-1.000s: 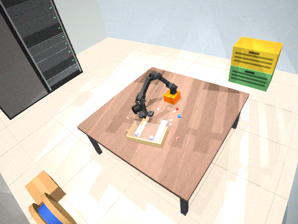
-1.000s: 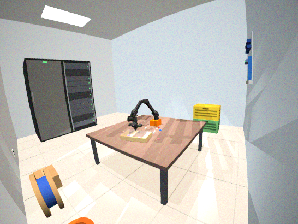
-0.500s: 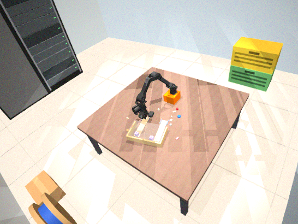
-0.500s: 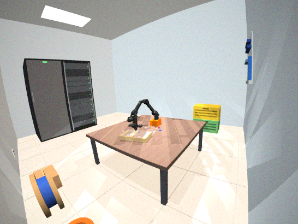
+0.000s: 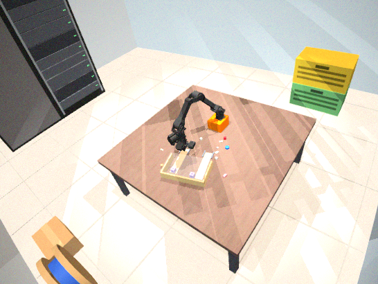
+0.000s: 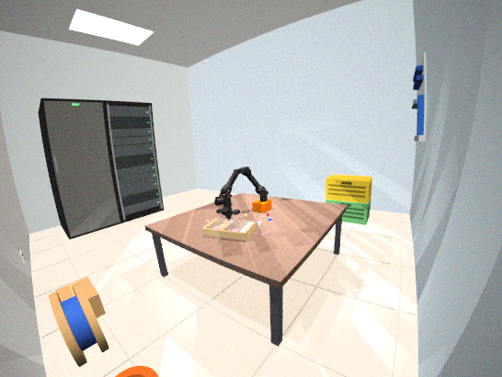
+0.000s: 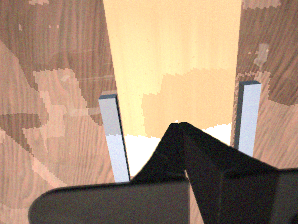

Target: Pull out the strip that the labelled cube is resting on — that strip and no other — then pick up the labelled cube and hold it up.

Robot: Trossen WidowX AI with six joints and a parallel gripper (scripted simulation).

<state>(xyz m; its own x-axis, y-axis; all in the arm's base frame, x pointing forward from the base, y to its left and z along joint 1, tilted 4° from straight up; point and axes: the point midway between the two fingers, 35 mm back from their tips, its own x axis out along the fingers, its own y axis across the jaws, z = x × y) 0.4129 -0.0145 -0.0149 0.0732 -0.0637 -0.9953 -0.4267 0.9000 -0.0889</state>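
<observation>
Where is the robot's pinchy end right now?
In the top view, the end effector sits low over the tan strip's end, just outside the tray's far-left edge.

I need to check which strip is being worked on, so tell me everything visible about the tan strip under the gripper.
The tan strip is a flat, pale wood-coloured band lying on the table. Its near end sits between two small upright grey posts. It runs away into the shallow tray. The shut gripper points down over that end; actual contact can't be confirmed.
</observation>
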